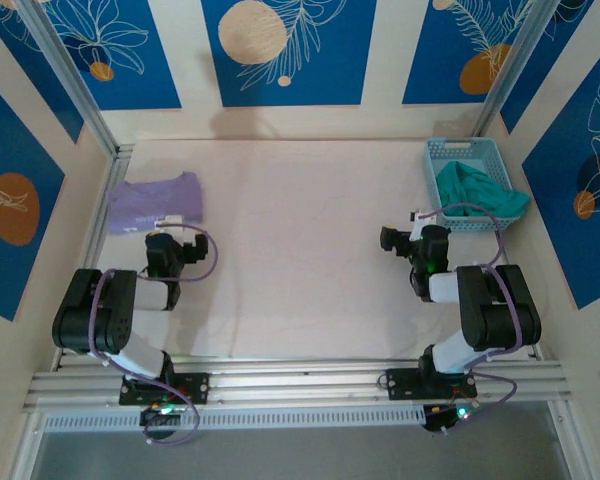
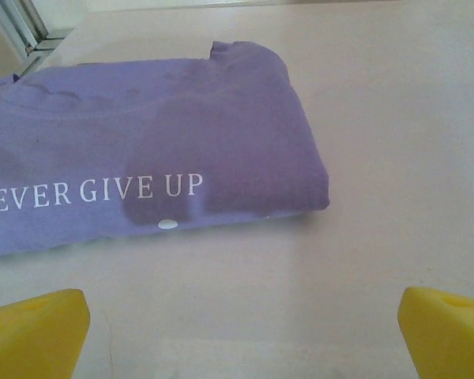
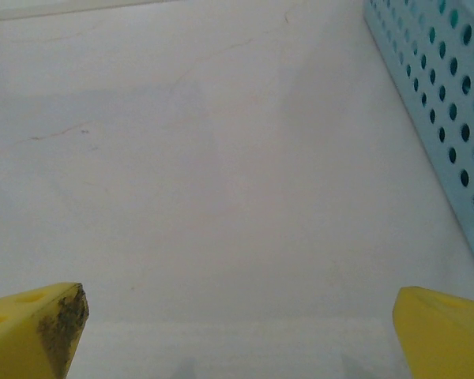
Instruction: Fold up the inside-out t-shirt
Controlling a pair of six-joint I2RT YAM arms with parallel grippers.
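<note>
A metal rail [image 1: 300, 375] runs along the near edge of the table [image 1: 300, 200], with both arm bases bolted to it. On the left, the left arm [image 1: 110, 315] is folded back on itself, its wrist pointing toward the far left corner. The left gripper [image 2: 237, 332] is spread wide: its yellow fingertips [image 2: 31, 328] sit at the two lower corners of the left wrist view, with bare table between them and nothing in their grasp.

Just beyond it lies the t-shirt [image 2: 182, 150], a lavender bundle folded flat on the table at the far left, close to the metal post [image 1: 70, 75] by the wall. White lettering [image 2: 95, 191] reading "NEVER GIVE UP" runs along its near part, and a small white round spot [image 2: 167, 224] sits at its near edge. A strip of bare table separates that edge from the fingertips.

The middle of the table is pale and plain. On the right, the right arm [image 1: 490, 305] is bent the same way. The right gripper [image 3: 237, 332] is also wide apart and holds nothing; one of its yellow fingertips [image 3: 39, 332] has a dark smudge on its inner face.

Just to its right stands a light blue perforated basket [image 3: 450, 103] in the far right corner. A teal-green garment [image 1: 475, 190] fills it and spills over its near right rim. Blue panels [image 1: 280, 50] with leaf patterns line the walls.
</note>
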